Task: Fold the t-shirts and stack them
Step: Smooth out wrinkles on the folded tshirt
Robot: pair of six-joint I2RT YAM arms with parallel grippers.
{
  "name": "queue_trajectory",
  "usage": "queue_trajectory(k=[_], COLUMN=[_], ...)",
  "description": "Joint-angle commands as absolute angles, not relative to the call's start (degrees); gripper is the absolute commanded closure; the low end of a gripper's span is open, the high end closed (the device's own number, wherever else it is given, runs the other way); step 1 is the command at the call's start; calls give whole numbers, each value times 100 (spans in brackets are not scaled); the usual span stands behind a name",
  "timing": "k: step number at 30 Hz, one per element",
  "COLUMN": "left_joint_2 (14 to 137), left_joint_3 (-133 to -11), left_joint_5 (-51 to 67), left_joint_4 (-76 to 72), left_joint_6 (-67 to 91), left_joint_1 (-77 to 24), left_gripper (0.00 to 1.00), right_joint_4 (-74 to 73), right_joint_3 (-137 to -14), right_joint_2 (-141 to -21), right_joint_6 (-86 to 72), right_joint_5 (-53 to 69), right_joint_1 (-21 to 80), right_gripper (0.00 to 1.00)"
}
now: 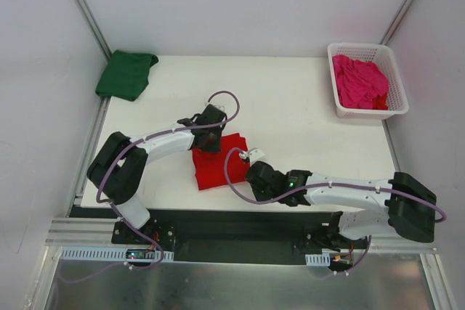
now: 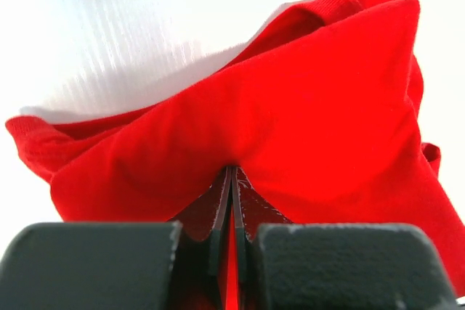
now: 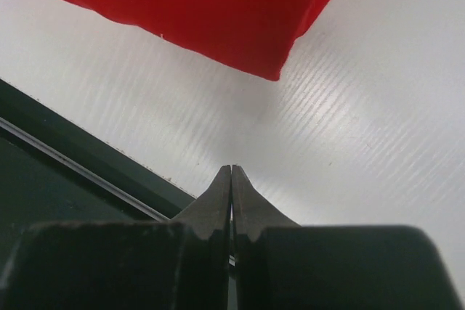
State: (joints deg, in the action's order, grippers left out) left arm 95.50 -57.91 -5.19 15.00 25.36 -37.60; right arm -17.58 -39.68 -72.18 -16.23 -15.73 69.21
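We see a bright red plain cotton t-shirt (image 1: 220,161), one colour all over. The flat table top (image 1: 290,107) is white. The dark green cotton t-shirt (image 1: 125,74) and the magenta pink cotton t-shirt (image 1: 358,81) are plain too. The plastic lattice basket (image 1: 398,96) is white w/ a grid pattern. Left arm (image 1: 163,141) and right arm (image 1: 349,195): white + black, purple cables (image 1: 222,93).

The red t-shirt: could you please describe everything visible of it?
The red t-shirt is plain bright red, soft cotton-looking cloth, no print, with a stitched hem showing at one edge. It lies folded into a rough, skewed rectangle on the white table, near the front edge. The shut left gripper meets its top surface, where the cloth puckers; whether it pinches cloth is unclear. The shut right gripper hangs beside a corner, not touching.
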Motion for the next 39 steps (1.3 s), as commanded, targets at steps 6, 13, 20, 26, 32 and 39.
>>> queue_trajectory(k=[6, 13, 20, 26, 32, 39], left_joint_2=[9492, 9580, 9773, 9984, 10081, 9932], left_joint_3=[-6091, -6231, -6337, -6319, -6153, -5731], left_joint_5=[-9, 228, 404, 457, 317, 176], left_joint_4=[1345, 1310, 1257, 1169, 1178, 1178], left_joint_6=[2188, 2057, 1925, 1951, 1960, 2065], left_joint_1=[-3577, -3323, -3050, -3015, -2953, -2769], left_gripper=[100, 100, 100, 100, 100, 100], right_joint_4=[-1371, -1389, -1380, -1362, -1327, -985], right_joint_3=[-4596, -4763, -4851, -4887, -4913, -4790], right_joint_2=[-7839, -8024, -8305, -8499, -8718, -8991], right_joint_6=[-1696, -1810, -1951, -1986, -2065, -2188], right_joint_5=[-2136, -2408, -2347, -2355, -2461, -2496], right_joint_1=[7269, 7295, 7286, 7286, 7286, 7111], right_gripper=[99, 99, 99, 98, 99, 99])
